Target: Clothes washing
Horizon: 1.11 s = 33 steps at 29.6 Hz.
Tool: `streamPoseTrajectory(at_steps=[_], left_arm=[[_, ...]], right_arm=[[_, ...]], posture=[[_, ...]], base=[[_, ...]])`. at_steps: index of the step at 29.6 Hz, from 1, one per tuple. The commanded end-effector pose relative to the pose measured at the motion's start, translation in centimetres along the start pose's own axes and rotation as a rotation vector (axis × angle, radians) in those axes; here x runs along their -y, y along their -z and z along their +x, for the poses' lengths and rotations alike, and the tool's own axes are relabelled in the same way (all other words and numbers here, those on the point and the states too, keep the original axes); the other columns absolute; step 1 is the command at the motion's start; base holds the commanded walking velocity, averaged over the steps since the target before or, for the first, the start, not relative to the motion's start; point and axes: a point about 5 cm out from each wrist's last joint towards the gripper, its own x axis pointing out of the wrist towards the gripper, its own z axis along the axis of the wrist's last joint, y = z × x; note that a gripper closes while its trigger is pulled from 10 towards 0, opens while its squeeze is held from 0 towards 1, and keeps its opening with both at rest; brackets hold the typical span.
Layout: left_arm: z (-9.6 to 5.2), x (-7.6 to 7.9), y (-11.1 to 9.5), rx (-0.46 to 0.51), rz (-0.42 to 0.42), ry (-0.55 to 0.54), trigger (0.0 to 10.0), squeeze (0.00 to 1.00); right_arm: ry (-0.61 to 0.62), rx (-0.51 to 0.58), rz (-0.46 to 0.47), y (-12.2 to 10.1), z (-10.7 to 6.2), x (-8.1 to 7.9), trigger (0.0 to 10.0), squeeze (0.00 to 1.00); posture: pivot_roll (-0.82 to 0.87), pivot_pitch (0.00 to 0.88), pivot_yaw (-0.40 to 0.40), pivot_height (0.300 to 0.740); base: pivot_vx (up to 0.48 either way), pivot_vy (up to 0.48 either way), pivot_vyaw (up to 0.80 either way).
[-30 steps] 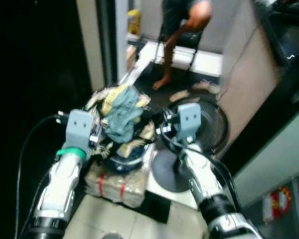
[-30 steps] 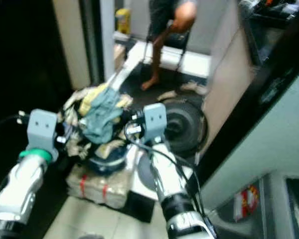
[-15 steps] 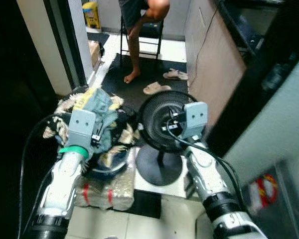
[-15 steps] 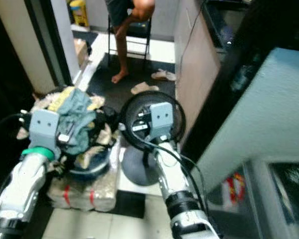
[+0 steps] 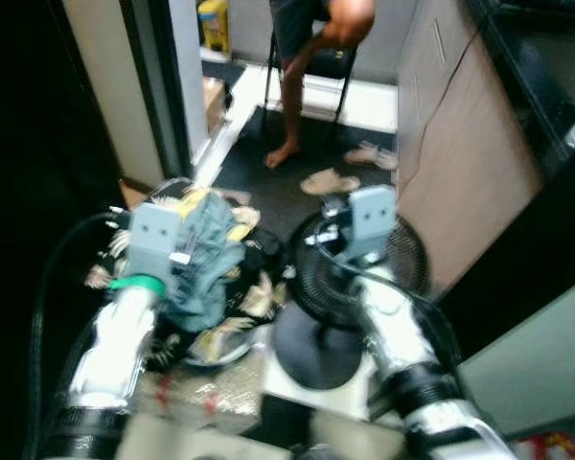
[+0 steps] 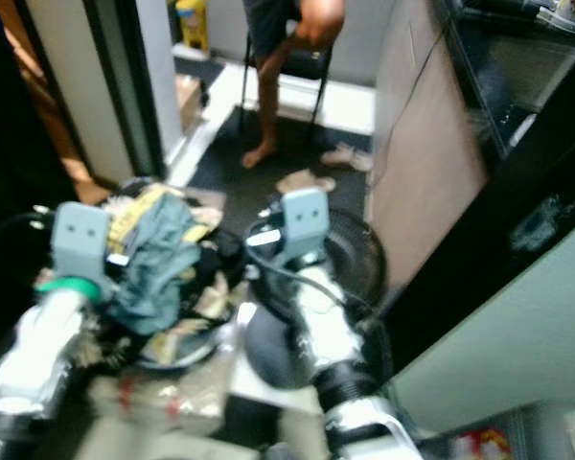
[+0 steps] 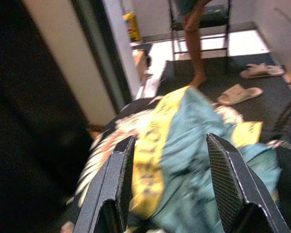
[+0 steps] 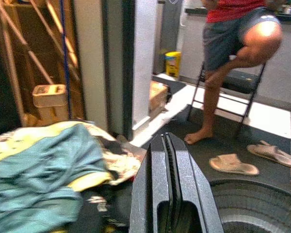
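Note:
A heap of clothes (image 5: 211, 287) lies in a dark basin on the floor, with a teal garment (image 5: 203, 264) on top and yellow and patterned pieces around it. My left gripper (image 7: 169, 141) hovers just over the teal garment (image 7: 194, 160), its two black fingers (image 7: 117, 174) spread wide and open around nothing. My left arm (image 5: 125, 326) reaches in from the near left. My right gripper (image 8: 166, 138) is shut, fingers pressed together, held to the right of the heap above a black fan. The clothes (image 8: 43, 165) lie beside it.
A black floor fan (image 5: 383, 278) with a round base (image 5: 316, 350) stands right of the basin. A sack (image 5: 187, 398) lies under the basin. A person sits on a stool, foot (image 5: 281, 153) on the dark mat, slippers (image 5: 331, 180) nearby. Door frame (image 5: 158, 86) left, cabinet (image 5: 460, 134) right.
The whole picture has shifted and blurred, so the camera moved. Both grippers keep their places, left over the clothes heap and right over the fan.

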Motion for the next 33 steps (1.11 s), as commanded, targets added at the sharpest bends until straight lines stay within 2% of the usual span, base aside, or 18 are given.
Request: streamPoseTrajectory(at_steps=[1, 17, 23, 33], left_arm=[[-0.17, 0.06, 0.61, -0.030, 0.003, -0.003, 10.0, 0.00], [-0.15, 0.19, 0.62, -0.025, 0.000, 0.001, 10.0, 0.00], [-0.19, 0.15, 0.50, -0.022, 0.040, -0.016, 10.0, 0.00], [-0.04, 0.03, 0.27, -0.007, 0.022, -0.019, 10.0, 0.00]], right_arm=[[0.002, -0.016, 0.006, 0.46, -0.32, 0.07, 10.0, 0.00], [0.000, -0.014, 0.006, 0.45, -0.32, 0.07, 10.0, 0.00], [-0.005, -0.015, 0.007, 0.47, -0.33, -0.05, 10.0, 0.00], [-0.010, -0.012, 0.007, 0.42, -0.32, -0.18, 10.0, 0.00]], posture=[[0.09, 0.000, -0.015, 0.740], [0.09, 0.000, -0.018, 0.740], [0.09, 0.000, -0.018, 0.740], [0.09, 0.000, -0.017, 0.740]], base=[[0.000, 0.000, 0.00], [0.000, 0.000, 0.00], [0.000, 0.000, 0.00], [0.000, 0.000, 0.00]])
